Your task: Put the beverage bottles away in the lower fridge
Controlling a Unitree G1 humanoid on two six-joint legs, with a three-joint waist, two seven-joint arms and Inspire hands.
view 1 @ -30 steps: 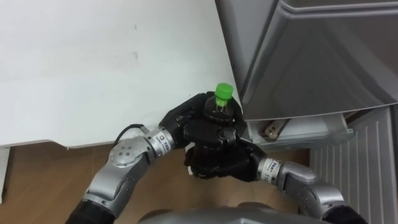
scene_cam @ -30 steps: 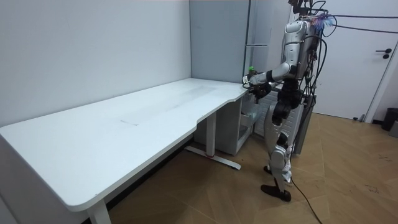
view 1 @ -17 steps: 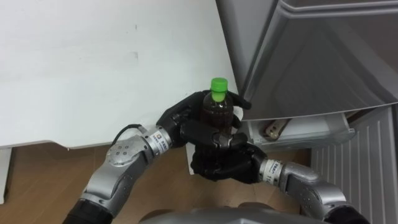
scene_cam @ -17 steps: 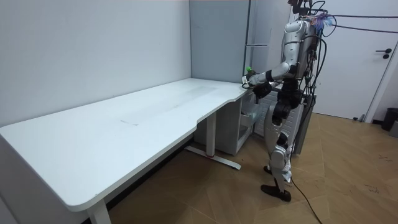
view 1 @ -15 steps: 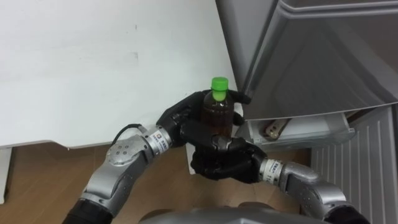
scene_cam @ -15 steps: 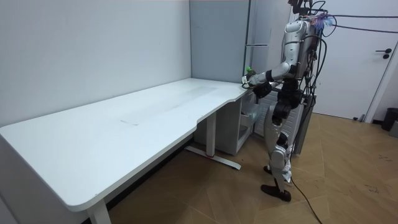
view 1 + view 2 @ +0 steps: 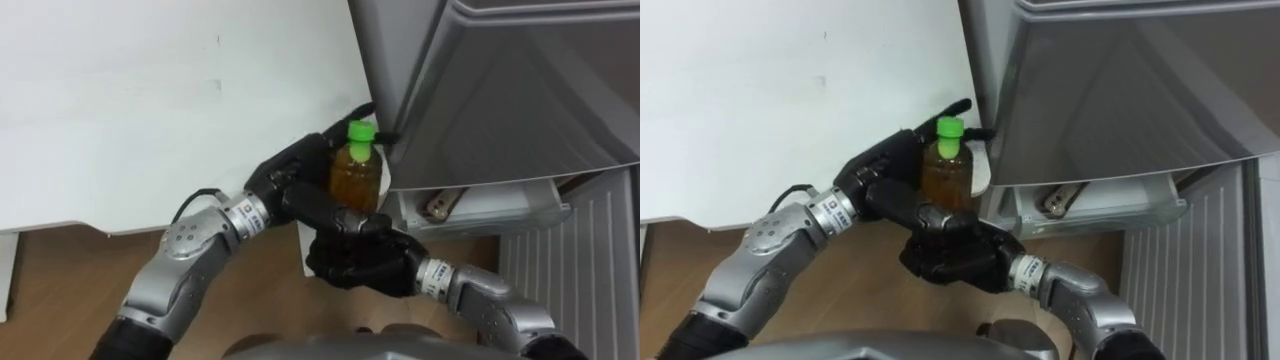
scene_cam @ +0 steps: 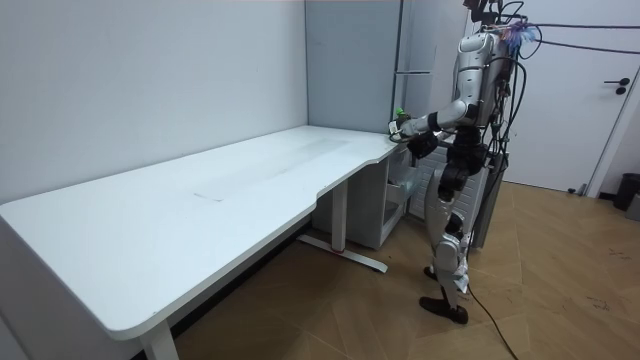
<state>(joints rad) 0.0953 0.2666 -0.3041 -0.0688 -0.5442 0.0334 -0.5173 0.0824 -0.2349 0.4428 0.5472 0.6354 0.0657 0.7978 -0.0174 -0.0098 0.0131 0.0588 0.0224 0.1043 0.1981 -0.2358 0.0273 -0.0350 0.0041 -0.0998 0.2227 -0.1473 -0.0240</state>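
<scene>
Nearest, curled up round the base of the upright green-capped bottle (image 7: 355, 182): right hand (image 7: 352, 264). Just above and left of it, open beside the bottle: left hand (image 7: 288, 180). Close beyond both, fridge (image 7: 500, 90); farther left, white table (image 7: 150, 100).

The lower half of the bottle (image 7: 354, 178) is hidden by the right hand (image 7: 352, 262) curled round it; the left hand (image 7: 288, 185) covers its left side. The fridge (image 7: 520, 90) is cut off at top and right.

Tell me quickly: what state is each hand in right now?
Left hand: open beside the green-capped drink bottle.
Right hand: closed round the same bottle's lower part, from below.
</scene>
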